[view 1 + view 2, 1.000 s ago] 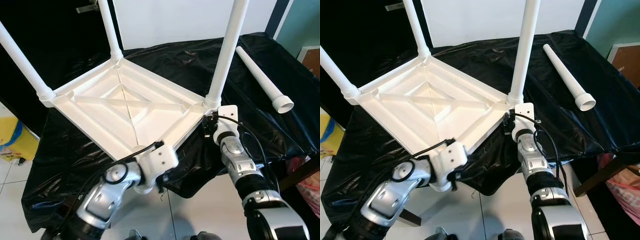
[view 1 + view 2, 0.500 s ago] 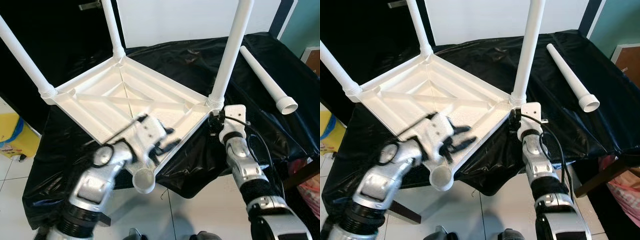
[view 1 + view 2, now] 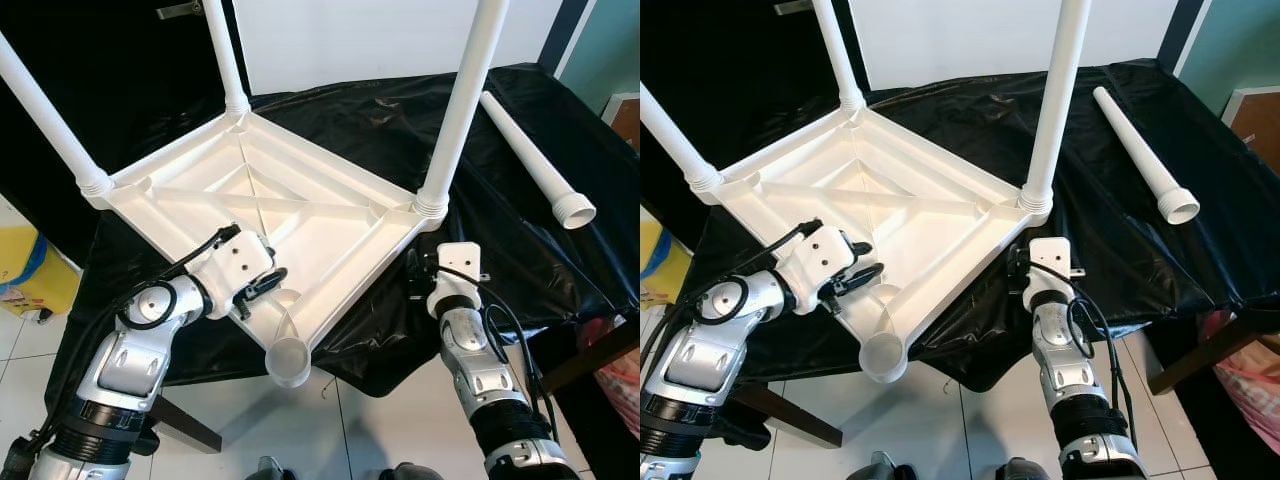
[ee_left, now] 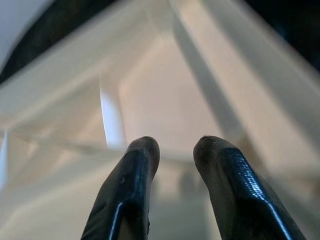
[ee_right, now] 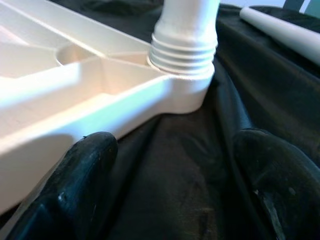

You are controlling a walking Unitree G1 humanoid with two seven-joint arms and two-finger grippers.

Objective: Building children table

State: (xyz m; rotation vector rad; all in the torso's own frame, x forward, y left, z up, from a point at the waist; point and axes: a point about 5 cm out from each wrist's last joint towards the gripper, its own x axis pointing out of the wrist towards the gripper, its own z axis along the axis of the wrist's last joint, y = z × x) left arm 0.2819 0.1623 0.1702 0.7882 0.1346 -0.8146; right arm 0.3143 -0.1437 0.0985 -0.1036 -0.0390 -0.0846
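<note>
I see the white tabletop lying upside down on the black-draped table, three screwed-in legs pointing up, their tops cut off by the frame. A fourth loose leg lies flat at the far right, open end toward me. My left claw hovers over the tabletop's underside, short of the near empty corner socket, fingers slightly apart, holding nothing. My right claw sits wide open just beside the right corner.
</note>
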